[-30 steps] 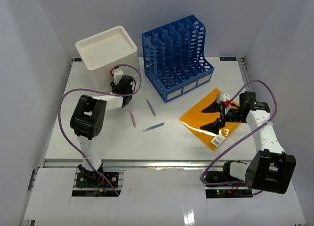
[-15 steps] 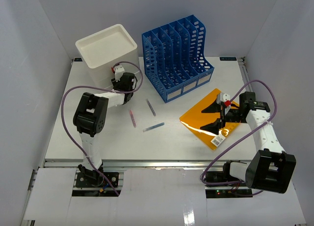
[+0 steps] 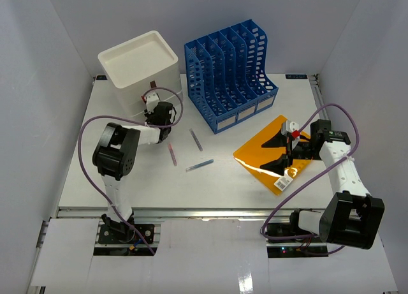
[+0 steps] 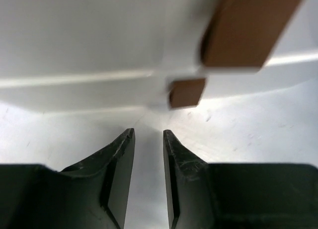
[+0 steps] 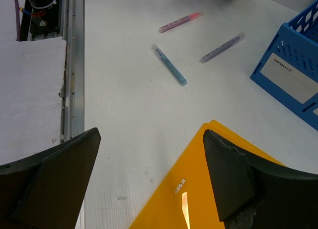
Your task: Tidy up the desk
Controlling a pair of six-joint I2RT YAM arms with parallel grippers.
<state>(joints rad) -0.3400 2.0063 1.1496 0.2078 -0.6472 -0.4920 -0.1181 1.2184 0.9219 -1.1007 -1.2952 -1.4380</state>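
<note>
The desk [image 3: 127, 179] is the wide white tabletop. On it lie a pink pen [image 3: 171, 154], a grey-purple pen [image 3: 196, 139] and a blue pen [image 3: 199, 164]. An orange folder [image 3: 271, 155] lies flat at the right. My right gripper [image 3: 275, 152] hovers wide open over the folder's edge [image 5: 198, 199], holding nothing. My left gripper [image 3: 150, 108] is at the foot of the white drawer box [image 3: 137, 67]. In the left wrist view its jaws [image 4: 149, 132] stand a narrow gap apart and empty, just short of two brown tabs [image 4: 187, 92] on the box front.
A blue slotted file organizer [image 3: 229, 74] stands at the back centre, beside the drawer box. A metal rail [image 5: 72, 65] runs along the desk's near edge. In the right wrist view the pens [image 5: 169, 64] lie beyond the folder, with the organizer's corner [image 5: 293, 65] at the right.
My left gripper has stayed about where it was, close to the drawer box front. The right arm, folder and pens have not moved.
</note>
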